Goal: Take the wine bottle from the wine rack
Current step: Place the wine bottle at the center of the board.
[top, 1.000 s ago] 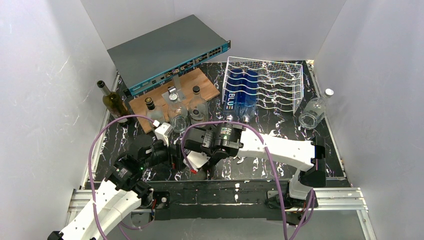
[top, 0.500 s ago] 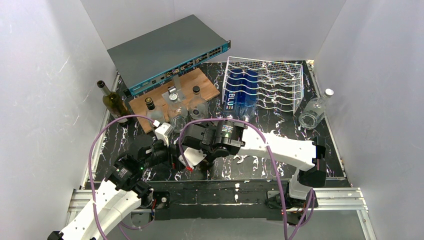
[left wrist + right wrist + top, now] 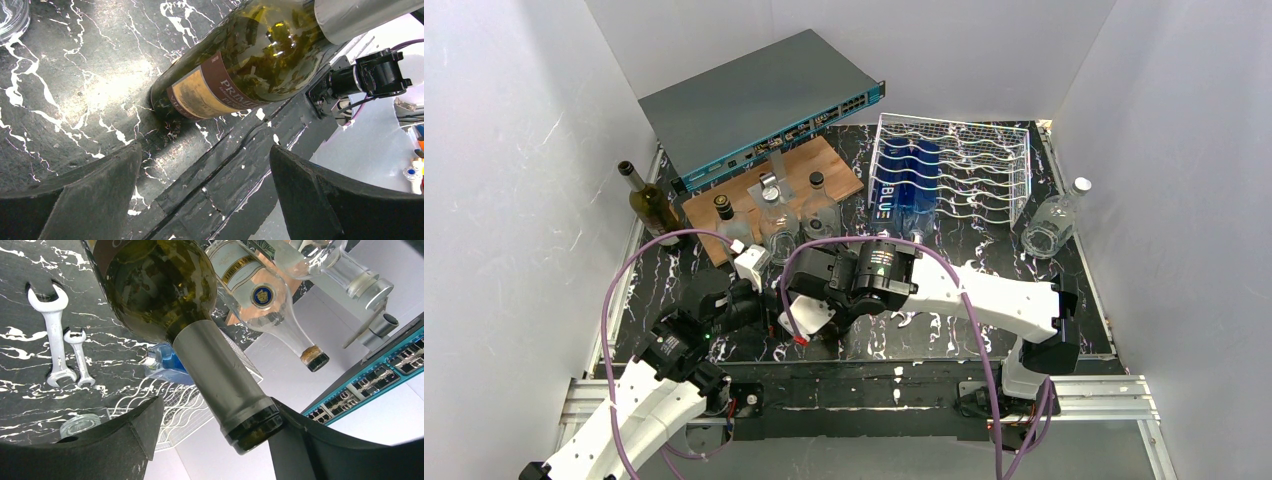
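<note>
The wine bottle (image 3: 240, 65), dark green with a brown and tan label, stands near the table's front edge with its base on the black marble. Its grey foil neck (image 3: 220, 380) runs between the fingers of my right gripper (image 3: 215, 405). Those jaws are open: the left finger stands clear of the neck and the right finger touches the lip. My left gripper (image 3: 205, 165) is wide open and empty, just short of the bottle's base. The white wire wine rack (image 3: 984, 165) stands at the back right with a blue bottle (image 3: 902, 185) in it.
A wooden board (image 3: 824, 160) carrying several bottles and a grey network switch (image 3: 744, 100) fill the back left. A dark bottle (image 3: 649, 205) stands at the left edge and a clear one (image 3: 1054, 225) at the right. Two wrenches (image 3: 55, 335) lie on the table.
My right gripper's jaws have spread wider around the bottle neck, and that arm has shifted slightly left. The left arm has stayed still.
</note>
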You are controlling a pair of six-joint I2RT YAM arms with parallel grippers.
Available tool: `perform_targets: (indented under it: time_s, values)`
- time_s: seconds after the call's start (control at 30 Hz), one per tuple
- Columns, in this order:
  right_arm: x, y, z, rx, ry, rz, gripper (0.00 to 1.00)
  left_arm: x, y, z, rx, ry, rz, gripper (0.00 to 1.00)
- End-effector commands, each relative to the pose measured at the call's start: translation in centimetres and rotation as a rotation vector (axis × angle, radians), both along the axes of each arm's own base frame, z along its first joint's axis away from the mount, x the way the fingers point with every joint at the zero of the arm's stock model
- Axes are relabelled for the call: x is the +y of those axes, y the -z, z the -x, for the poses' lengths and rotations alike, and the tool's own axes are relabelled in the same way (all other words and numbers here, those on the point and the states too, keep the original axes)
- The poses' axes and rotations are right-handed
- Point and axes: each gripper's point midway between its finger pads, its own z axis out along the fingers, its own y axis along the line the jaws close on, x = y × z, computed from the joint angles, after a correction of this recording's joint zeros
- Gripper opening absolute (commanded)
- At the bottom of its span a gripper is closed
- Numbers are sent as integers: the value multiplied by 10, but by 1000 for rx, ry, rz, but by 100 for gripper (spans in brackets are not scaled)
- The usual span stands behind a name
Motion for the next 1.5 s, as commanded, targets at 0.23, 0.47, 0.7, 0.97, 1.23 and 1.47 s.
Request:
perform_targets:
  time_s: [0.23,0.47,0.7,0.97,1.23,1.47]
  values:
    - [3,-33,0,-68,-161,11,85,-3,-4,2,-7,26,10,99]
    - [10,-43,2,-59,-153,-42,90,-4,-4,3,-7,30,13,99]
    - [14,-51,3,-49,-145,-82,94,-4,-4,4,-7,33,13,99]
    - [7,-62,5,-32,-107,-140,98,-3,-7,6,-19,38,18,99]
    - [-7,-76,-4,24,-30,-231,98,-4,-20,9,-58,57,46,99]
    - [-22,-81,-23,61,67,-312,98,-4,-27,10,-71,69,51,99]
